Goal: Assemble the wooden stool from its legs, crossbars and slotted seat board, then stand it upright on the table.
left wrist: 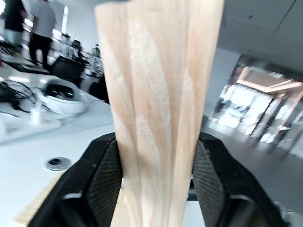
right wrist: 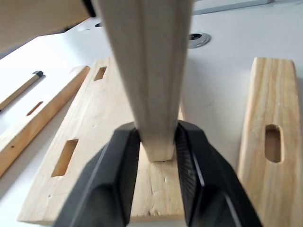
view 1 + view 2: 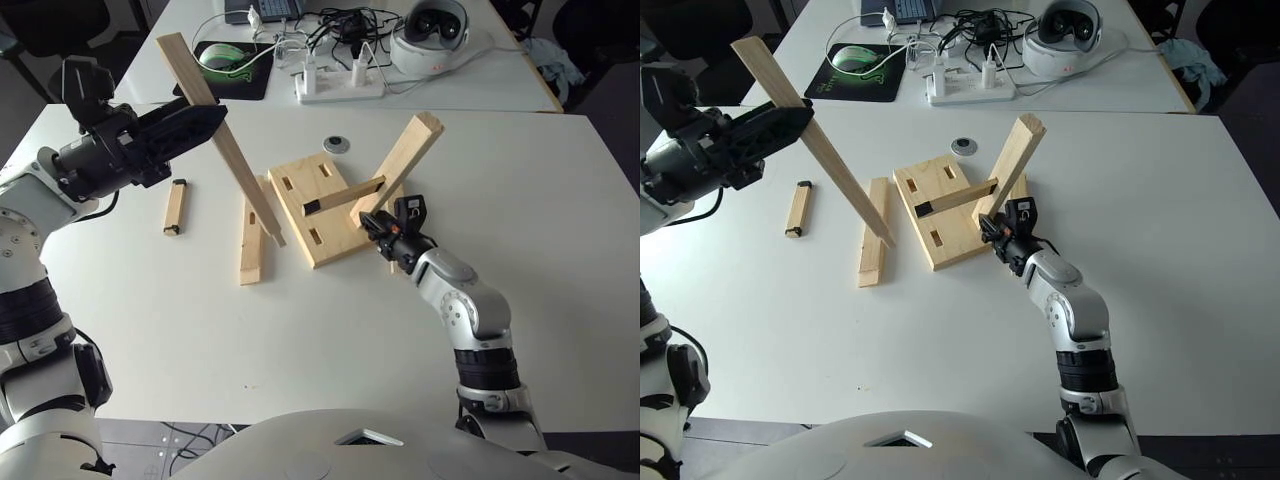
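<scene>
The slotted seat board (image 3: 322, 172) lies flat mid-table. My right gripper (image 3: 380, 225) is shut on a wooden leg (image 3: 408, 158) that tilts up and to the right from the board's right edge. A crossbar (image 3: 345, 195) sticks out of that leg over the board. The right wrist view has the leg's foot (image 2: 158, 142) between the fingers, just above the board (image 2: 85, 165). My left gripper (image 3: 212, 118) is shut on a second leg (image 3: 240, 165), held slanted in the air with its low end near a third leg (image 3: 252, 245) lying on the table. A short crossbar (image 3: 175, 208) lies to the left.
Another slotted leg (image 2: 269, 142) lies flat beside the board on its right. A metal grommet (image 3: 337, 144) sits behind the board. On the table behind are a power strip (image 3: 340, 85), cables, a headset (image 3: 430, 35) and a mouse on a mat (image 3: 222, 58).
</scene>
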Motion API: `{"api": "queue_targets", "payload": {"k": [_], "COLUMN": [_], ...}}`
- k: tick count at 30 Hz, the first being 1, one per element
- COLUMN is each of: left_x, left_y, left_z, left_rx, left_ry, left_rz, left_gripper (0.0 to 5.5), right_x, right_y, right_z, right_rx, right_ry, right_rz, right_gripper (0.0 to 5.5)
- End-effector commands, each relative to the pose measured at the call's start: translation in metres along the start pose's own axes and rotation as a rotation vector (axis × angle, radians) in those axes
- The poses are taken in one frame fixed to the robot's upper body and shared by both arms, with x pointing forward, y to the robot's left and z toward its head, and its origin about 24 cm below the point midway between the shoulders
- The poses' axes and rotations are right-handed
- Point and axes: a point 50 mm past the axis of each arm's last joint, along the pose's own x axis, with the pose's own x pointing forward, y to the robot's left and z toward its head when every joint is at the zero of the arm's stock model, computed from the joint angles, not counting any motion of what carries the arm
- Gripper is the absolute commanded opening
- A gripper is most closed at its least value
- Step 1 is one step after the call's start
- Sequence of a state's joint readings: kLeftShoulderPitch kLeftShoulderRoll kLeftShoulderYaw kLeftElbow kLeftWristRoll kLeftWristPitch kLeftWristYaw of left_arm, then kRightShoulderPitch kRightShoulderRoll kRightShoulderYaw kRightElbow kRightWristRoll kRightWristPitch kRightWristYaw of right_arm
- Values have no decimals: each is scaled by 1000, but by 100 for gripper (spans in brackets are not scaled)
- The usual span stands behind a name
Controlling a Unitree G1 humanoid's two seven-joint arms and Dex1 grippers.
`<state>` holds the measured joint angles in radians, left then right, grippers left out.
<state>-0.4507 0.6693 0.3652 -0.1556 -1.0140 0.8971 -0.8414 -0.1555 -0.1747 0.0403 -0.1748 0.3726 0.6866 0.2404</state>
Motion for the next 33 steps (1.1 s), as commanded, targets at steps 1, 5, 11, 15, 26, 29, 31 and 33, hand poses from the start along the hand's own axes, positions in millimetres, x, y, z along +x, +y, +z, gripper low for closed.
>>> {"api": "queue_targets", "payload": {"k": [1, 5, 11, 15, 26, 29, 31, 33], "left_x": [4, 0, -7, -2, 24, 18, 11, 2], "left_y": [-7, -11, -10, -9, -29, -30, -29, -27], "left_z": [-26, -59, -93, -90, -97, -116, -127, -140], "left_rx": [63, 70, 113, 159, 144, 151, 170, 173], "left_ry": [-12, -61, -82, -138, -193, -102, -30, 45], "left_rz": [21, 93, 212, 236, 143, 143, 145, 148], "left_gripper": [204, 204, 204, 204, 204, 204, 204, 204], "right_x": [0, 0, 1, 1, 6, 7, 7, 6], "right_y": [-4, 0, 3, 2, 1, 2, 2, 2], "right_z": [10, 5, 4, 4, 6, 7, 8, 8], "right_rx": [-9, -6, -14, -22, -37, -41, -41, -39], "right_ry": [-6, 20, 46, 64, 93, 99, 98, 97], "right_rz": [13, 23, 59, 74, 99, 111, 112, 112], "right_gripper": [105, 105, 105, 105, 105, 105, 104, 104]}}
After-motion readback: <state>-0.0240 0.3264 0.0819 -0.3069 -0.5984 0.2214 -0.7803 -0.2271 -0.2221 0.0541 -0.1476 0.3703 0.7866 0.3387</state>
